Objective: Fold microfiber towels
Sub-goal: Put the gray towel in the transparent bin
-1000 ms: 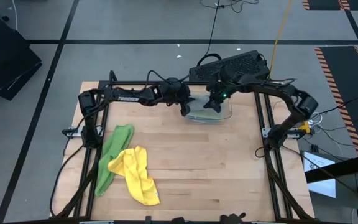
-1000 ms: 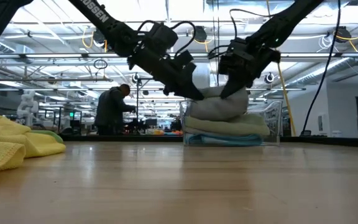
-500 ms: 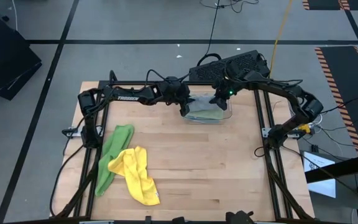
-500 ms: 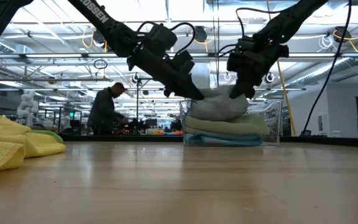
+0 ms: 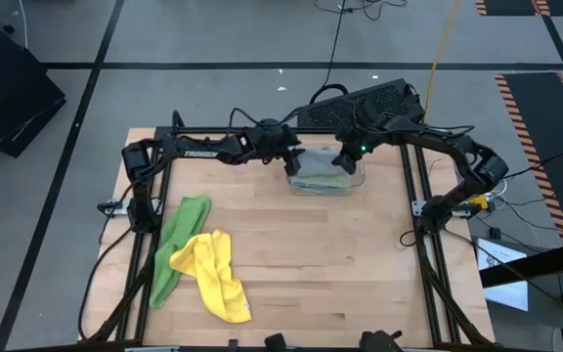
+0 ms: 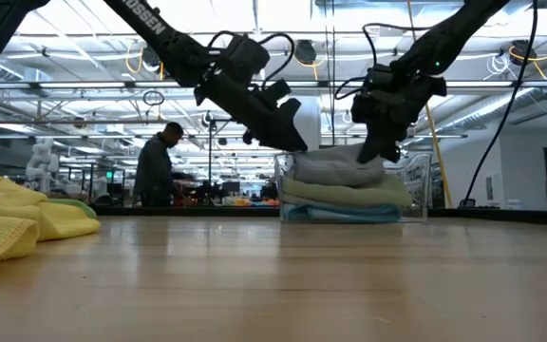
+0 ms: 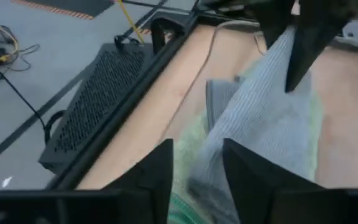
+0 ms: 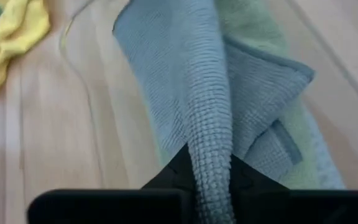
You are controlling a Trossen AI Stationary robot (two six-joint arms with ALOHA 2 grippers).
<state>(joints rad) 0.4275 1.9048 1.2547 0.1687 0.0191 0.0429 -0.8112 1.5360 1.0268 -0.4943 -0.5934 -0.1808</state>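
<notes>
A clear bin (image 5: 362,178) at the table's far middle holds a stack: a light blue towel (image 6: 340,215) at the bottom, a sage green one (image 6: 349,193) on it, a grey towel (image 6: 335,169) on top. My right gripper (image 5: 343,161) is shut on the grey towel (image 8: 185,74) at the stack's right side. My left gripper (image 5: 289,161) stands open over that towel's left end (image 7: 229,155). A yellow towel (image 5: 218,279) and a bright green towel (image 5: 176,244) lie crumpled at the near left. My right gripper pinches a bunched ridge of the grey towel (image 8: 211,163) between its two fingers, slanting down from above on the stack's right side. The ridge runs taut away from the fingers, and the remainder of the towel lies spread on the sage green one. Whether my left gripper touches the towel, I cannot tell.
A black perforated box (image 5: 365,103) sits just beyond the far edge behind the bin. Black frame rails (image 5: 418,196) run along both sides. Bare wood (image 5: 330,264) lies open at the middle and near right. A person (image 6: 160,161) stands far back in the room.
My right gripper has drawn the grey towel's right end a little toward the table's right edge. The towel's humped middle has sunk, so it now lies flatter on the stack.
</notes>
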